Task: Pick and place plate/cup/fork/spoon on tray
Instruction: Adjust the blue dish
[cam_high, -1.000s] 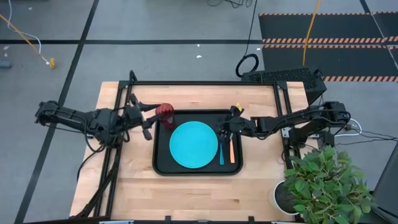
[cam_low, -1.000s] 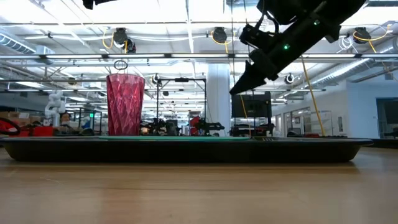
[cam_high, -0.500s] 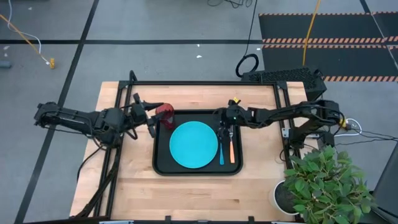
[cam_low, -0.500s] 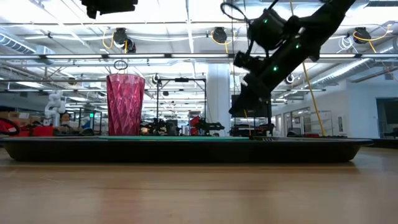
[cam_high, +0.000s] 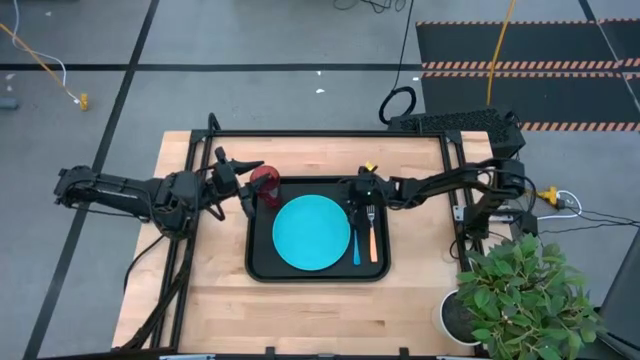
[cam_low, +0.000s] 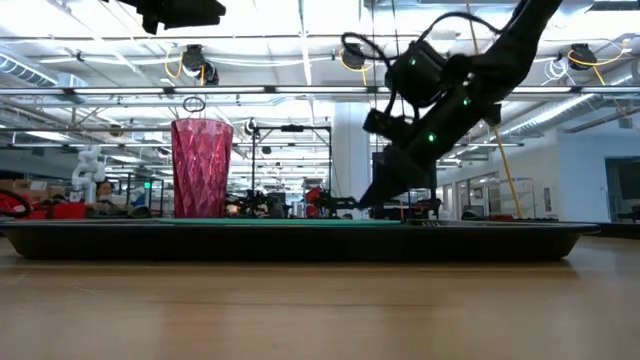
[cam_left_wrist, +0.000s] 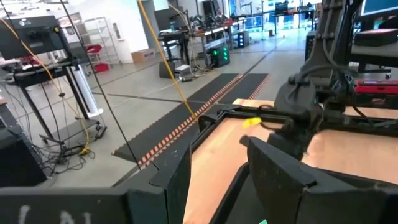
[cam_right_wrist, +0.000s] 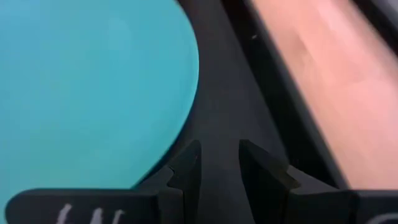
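Note:
The black tray (cam_high: 262, 268) lies mid-table. On it rest the cyan plate (cam_high: 311, 232), the red cup (cam_high: 265, 181) upright in its far left corner, and the blue-handled spoon (cam_high: 356, 243) and orange-handled fork (cam_high: 372, 238) side by side to the right of the plate. My left gripper (cam_high: 238, 183) is open and empty, just left of the cup and higher than its rim in the low view (cam_low: 185, 12). My right gripper (cam_high: 360, 197) hangs low over the tray's far right part (cam_low: 366, 200), by the fork's tines, with a narrow gap between its fingers (cam_right_wrist: 219, 158) and nothing in it.
A potted plant (cam_high: 520, 290) stands at the table's near right corner. A black frame (cam_high: 330, 134) runs along the far edge and down both sides. Bare wood lies in front of the tray (cam_high: 310, 315).
My right gripper has come down toward the tray's far right part and a little toward the table's left, staying empty. My left gripper has edged toward the cup. The cup, plate, fork and spoon have kept still.

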